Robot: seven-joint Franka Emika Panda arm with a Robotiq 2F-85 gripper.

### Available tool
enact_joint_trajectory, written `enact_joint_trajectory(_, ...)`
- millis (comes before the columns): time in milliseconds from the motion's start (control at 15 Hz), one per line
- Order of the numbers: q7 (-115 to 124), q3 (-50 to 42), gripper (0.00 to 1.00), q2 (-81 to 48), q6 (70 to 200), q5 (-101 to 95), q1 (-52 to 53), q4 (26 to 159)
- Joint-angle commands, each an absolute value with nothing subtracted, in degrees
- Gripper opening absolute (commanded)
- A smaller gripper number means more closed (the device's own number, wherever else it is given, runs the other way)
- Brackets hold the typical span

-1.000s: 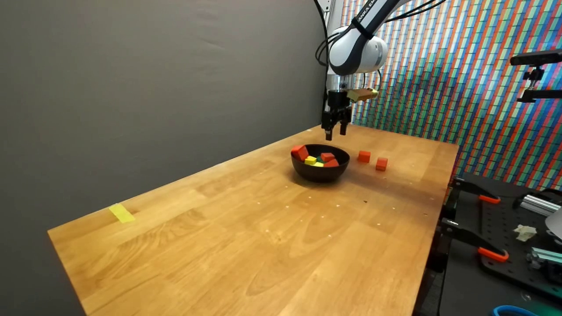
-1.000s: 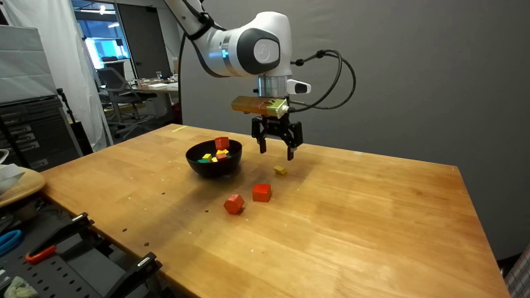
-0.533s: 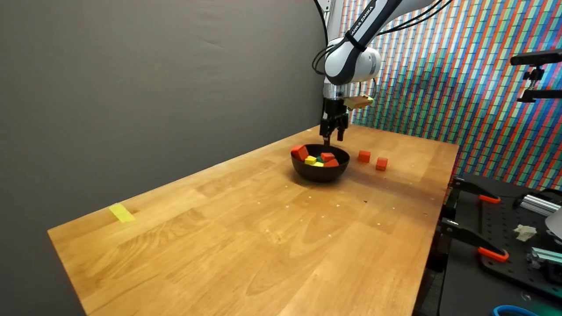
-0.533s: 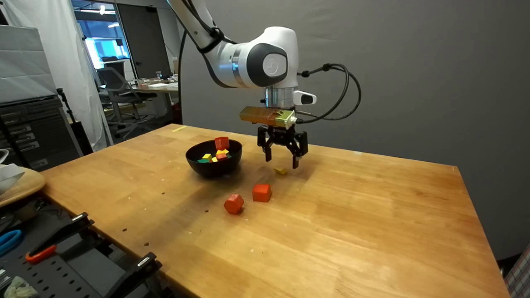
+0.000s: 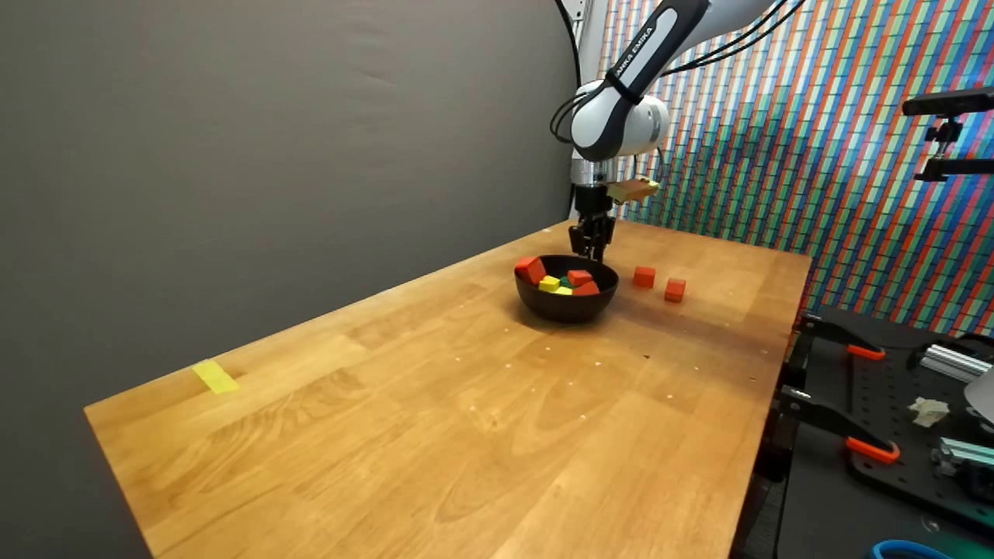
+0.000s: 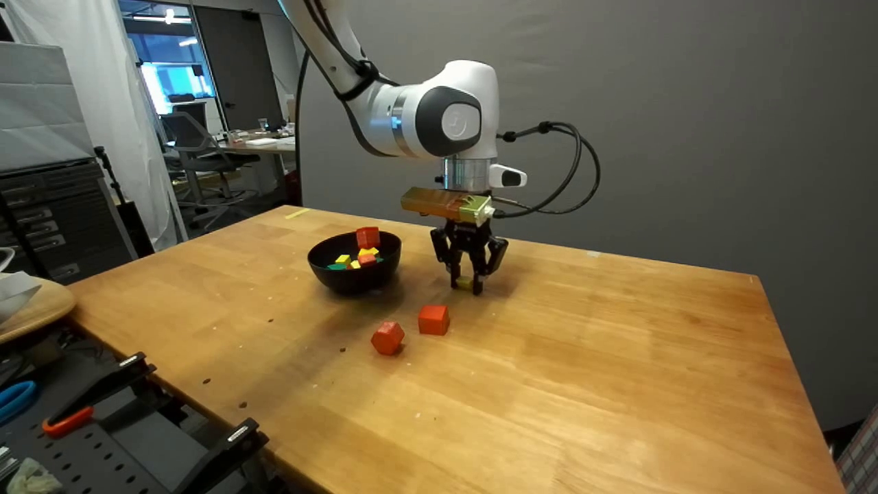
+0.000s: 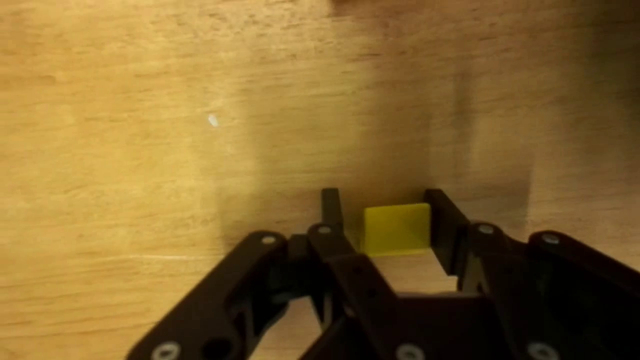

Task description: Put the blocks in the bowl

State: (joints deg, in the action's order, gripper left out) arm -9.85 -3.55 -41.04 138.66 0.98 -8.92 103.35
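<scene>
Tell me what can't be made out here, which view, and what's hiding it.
Loose yellow block: in an exterior view, behind the bowl.
Count of blocks in the bowl: in both exterior views, its wall and the upper ones may hide more.
Reddish patch: wrist view, cut off by the top edge.
Dark patch: wrist view, blurred, cut off by the right edge.

In an exterior view, bowl [image 5: 565, 310] hides the yellow block [image 7: 398, 230] from me | inside bowl: overlapping blocks [image 5: 579, 277] I can't count | above bowl: arm [image 6: 446, 103] cut off by top edge, both exterior views
</scene>
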Motion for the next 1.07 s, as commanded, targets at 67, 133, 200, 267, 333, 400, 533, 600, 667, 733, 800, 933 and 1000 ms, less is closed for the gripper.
enact_joint_trajectory(67, -9.6, -3.7, 0.11, -36.9, 138.7, 0.1, -9.0, 106.9)
enact_joint_trajectory(133, -9.7, -3.7, 0.15, -35.1, 139.3, -0.2, -8.7, 108.3)
enact_joint_trajectory(200, -9.8, -3.7, 0.15, -33.4, 139.8, -0.6, -8.4, 109.4)
enact_joint_trajectory(267, -9.7, -3.6, 0.15, -30.7, 139.9, -1.1, -7.8, 111.2)
enact_joint_trajectory(333, -9.3, -3.7, 0.15, -28.4, 139.4, -1.9, -6.9, 112.4)
enact_joint_trajectory(400, -9.8, -3.1, 0.15, -25.6, 139.5, -2.4, -6.2, 114.1)
enact_joint_trajectory(533, -10.1, -1.9, 0.15, -21.5, 139.5, -4.0, -4.3, 116.3)
enact_joint_trajectory(600, -9.8, -1.1, 0.15, -20.4, 139.1, -4.5, -2.9, 116.8)
enact_joint_trajectory(667, -10.1, 0.0, 0.15, -19.9, 138.7, -4.4, -2.1, 116.9)
enact_joint_trajectory(733, -10.9, 1.4, 0.15, -20.2, 138.3, -3.2, -1.6, 116.9)
enact_joint_trajectory(800, -10.5, 2.0, 0.15, -20.8, 137.7, -3.2, -0.7, 116.5)
enact_joint_trajectory(933, -9.3, 2.4, 0.37, -22.0, 137.6, -3.9, 0.5, 116.5)
enact_joint_trajectory(1000, -9.1, 2.3, 0.59, -22.2, 137.2, -4.1, 0.9, 116.8)
